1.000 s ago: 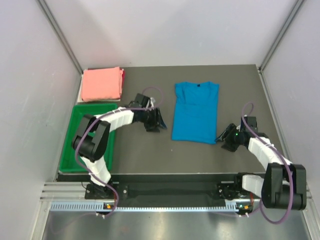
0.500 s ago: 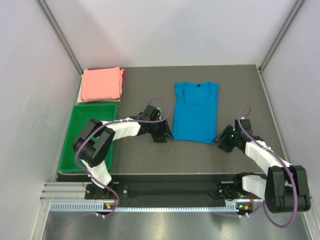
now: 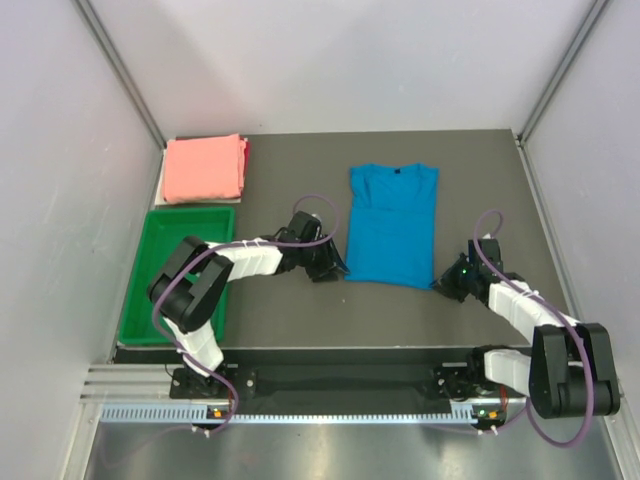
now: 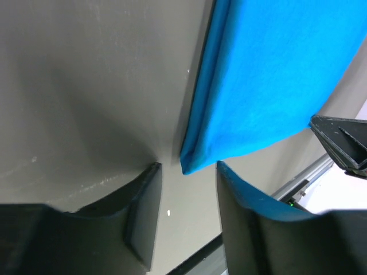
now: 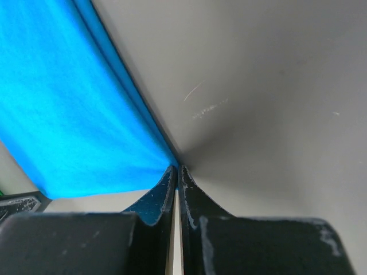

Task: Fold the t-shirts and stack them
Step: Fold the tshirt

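**Work table: one container, two t-shirts, two grippers**

Item 1. Green tray [image 3: 137,300]: shallow plastic tray with a raised rim, at the near-left of the dark table [image 3: 290,180]. The left arm's links cross above it and hide much of its floor. Both shirts lie outside it, on the table.

Item 2. Pink t-shirt [image 3: 204,168]: folded into a compact rectangle. It sits at the far-left corner of the table, just beyond the tray's far rim.

Item 3. Blue t-shirt [image 3: 392,225]: lies flat near the middle of the table, well apart from the pink one. Its sides are folded in to make a long narrow panel, with the collar toward the far edge and the hem toward the arms.

Item 4. Left gripper [image 3: 330,268]: low on the table at the near-left corner of the blue t-shirt. Its fingers [image 4: 143,212] stand apart, with a moderate gap between them. The wrist view shows the shirt's folded corner pointing into that gap, and neither finger presses on it.

Item 5. Right gripper [image 3: 450,284]: low at the near-right corner of the same shirt. Its fingers [image 5: 198,206] are pressed together with only a hairline between them. The blue hem corner runs straight into the tips and is pinched there.
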{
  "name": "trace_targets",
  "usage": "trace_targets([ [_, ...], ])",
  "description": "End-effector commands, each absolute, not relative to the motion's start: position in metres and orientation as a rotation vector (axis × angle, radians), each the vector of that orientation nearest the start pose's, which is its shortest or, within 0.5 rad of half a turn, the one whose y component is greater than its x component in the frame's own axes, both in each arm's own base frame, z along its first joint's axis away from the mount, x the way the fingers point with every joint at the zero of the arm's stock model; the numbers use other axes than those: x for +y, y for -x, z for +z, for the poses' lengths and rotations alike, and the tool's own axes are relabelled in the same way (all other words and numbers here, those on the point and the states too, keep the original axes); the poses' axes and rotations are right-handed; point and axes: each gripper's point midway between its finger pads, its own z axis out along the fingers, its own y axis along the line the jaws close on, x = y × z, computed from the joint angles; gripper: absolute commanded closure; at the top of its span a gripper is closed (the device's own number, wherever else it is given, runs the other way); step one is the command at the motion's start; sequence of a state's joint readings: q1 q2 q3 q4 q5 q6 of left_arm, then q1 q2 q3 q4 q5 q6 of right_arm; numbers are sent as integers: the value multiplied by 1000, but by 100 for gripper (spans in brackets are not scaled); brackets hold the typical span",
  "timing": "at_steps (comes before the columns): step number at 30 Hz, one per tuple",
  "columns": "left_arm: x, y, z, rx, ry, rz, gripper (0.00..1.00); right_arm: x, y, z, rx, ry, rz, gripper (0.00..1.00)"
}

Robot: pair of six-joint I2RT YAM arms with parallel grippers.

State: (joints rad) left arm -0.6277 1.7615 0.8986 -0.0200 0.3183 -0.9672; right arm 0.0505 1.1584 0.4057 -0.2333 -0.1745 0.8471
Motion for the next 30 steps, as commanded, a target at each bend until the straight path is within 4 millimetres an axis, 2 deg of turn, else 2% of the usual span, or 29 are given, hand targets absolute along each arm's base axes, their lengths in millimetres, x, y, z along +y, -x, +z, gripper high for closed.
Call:
trace_targets([
  [1, -300, -274, 8, 2717, 332, -886, 54, 61, -229, 1, 2487, -942, 431, 100],
  [6, -302, -269, -4, 2747, 348, -861, 57, 61, -231, 6, 2472, -907, 439, 100],
  [10, -305, -269, -6, 2747, 341, -849, 57, 62, -233, 6, 2473, -890, 450, 100],
  [17, -300, -268, -11, 2753, 363, -784, 64, 63, -231, 3, 2484, -877, 451, 100],
  [22, -286, -265, -11, 2764, 358, -666, 58, 61, -230, 5, 2486, -861, 433, 100],
  [26, -287, -258, -8, 2757, 350, -654, 57, 61, -230, 6, 2482, -856, 442, 100],
  [30, -288, -247, -17, 2793, 374, -646, 55, 63, -229, 4, 2490, -853, 453, 100],
])
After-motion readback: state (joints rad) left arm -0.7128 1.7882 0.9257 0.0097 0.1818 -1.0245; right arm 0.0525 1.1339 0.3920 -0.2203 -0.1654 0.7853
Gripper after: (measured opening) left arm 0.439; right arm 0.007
